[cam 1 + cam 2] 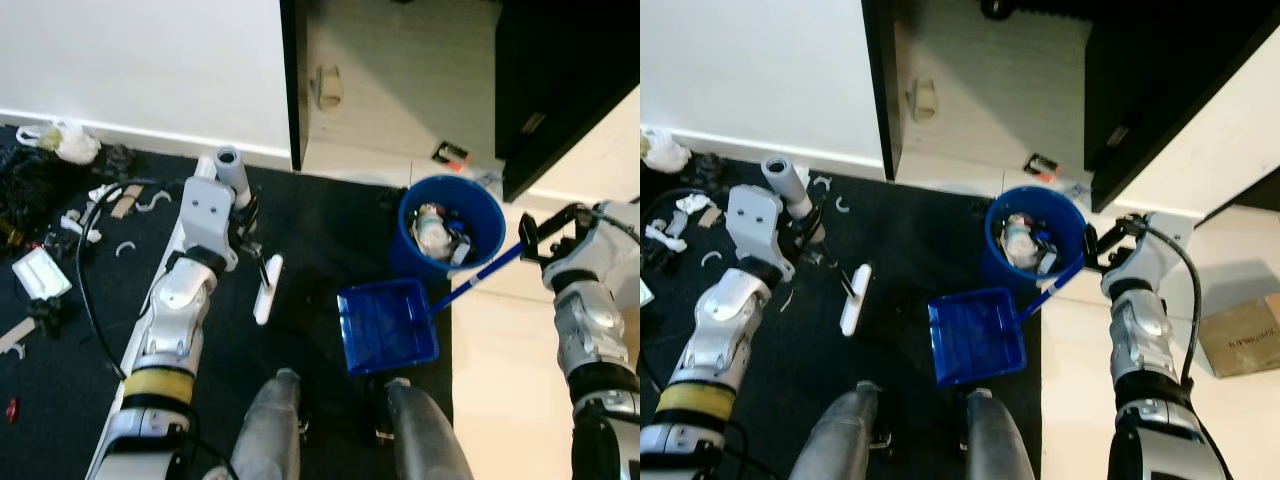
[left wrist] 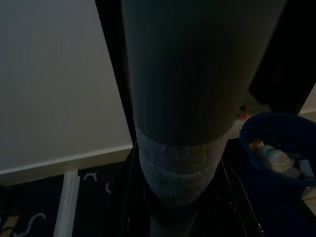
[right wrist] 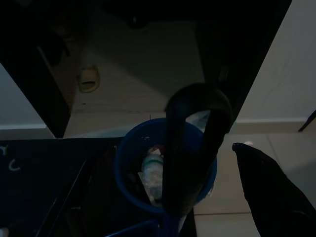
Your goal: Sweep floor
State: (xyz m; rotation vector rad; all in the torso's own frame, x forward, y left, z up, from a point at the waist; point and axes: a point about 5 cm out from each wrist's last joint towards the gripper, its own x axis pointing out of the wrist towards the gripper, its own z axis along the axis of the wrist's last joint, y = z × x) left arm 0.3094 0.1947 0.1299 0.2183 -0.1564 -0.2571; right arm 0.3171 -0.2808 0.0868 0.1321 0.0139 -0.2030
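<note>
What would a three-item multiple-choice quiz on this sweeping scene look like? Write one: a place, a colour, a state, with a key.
1. Where is the dustpan?
A. inside the bucket
B. on the dark rug beside the bucket
C. on the pale floor by the wall

2. What colour is the bucket?
A. red
B. white
C. blue

3. What state is the bucket in?
A. holding rubbish
B. tipped over
C. covered by a lid

Key: B, its pan lies flat on the rug, its handle between the right hand's open fingers; C, blue like the dustpan; A, upright with wrappers visible inside.
</note>
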